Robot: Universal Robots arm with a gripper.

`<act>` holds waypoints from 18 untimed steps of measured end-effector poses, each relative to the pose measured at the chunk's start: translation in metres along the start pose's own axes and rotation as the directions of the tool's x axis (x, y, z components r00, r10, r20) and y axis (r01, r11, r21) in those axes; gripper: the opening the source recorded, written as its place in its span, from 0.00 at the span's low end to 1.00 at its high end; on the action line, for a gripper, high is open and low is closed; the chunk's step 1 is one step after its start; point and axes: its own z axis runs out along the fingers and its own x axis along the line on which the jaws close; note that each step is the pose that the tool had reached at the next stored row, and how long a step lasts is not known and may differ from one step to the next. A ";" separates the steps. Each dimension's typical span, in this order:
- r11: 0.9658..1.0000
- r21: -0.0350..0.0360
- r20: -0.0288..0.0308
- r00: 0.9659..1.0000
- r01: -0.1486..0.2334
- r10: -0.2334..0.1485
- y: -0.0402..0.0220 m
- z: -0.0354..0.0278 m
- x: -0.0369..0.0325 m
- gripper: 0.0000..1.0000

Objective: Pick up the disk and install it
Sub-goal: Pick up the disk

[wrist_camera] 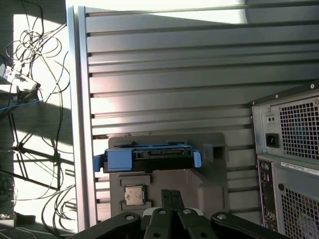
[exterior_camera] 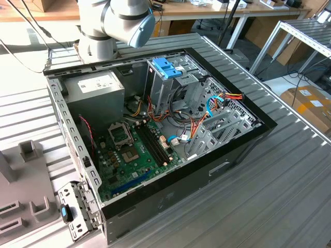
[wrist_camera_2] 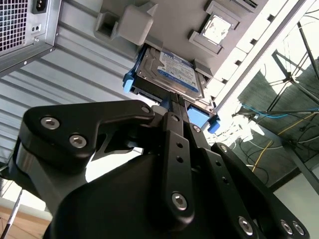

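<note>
The disk (wrist_camera_2: 172, 72) stands upright in a grey holder (wrist_camera_2: 149, 15) on the ribbed metal table. It is a silver drive with a blue-banded white label and blue side rails. In the first wrist view the disk (wrist_camera: 149, 154) shows edge-on. My gripper (wrist_camera_2: 174, 102) hovers apart from it, on the side of the edge between the blue rail ends. Its two black fingers are pressed together with nothing between them, as also seen in the first wrist view, where the gripper (wrist_camera: 172, 193) points at the holder (wrist_camera: 209, 174).
An open computer case (exterior_camera: 243, 150) sits mid-table, with a blue bracket (exterior_camera: 168, 67) in its drive bay and a grey power supply (exterior_camera: 98, 85). The case's rear panel (wrist_camera: 294, 164) stands beside the holder. A processor chip (wrist_camera: 133, 195) rests in the holder. Cables (wrist_camera: 30, 89) hang past the table edge.
</note>
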 end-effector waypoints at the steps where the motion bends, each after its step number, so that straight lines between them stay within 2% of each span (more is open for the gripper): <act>1: 1.000 0.000 0.000 1.000 0.000 0.000 0.0000 0.0000 0.0000 0.11; 5: 1.000 0.000 0.000 1.000 0.007 -0.007 0.0000 0.0000 0.0000 0.11; 18: 0.998 -0.002 -0.003 0.998 0.070 -0.070 0.0000 0.0000 0.0000 0.11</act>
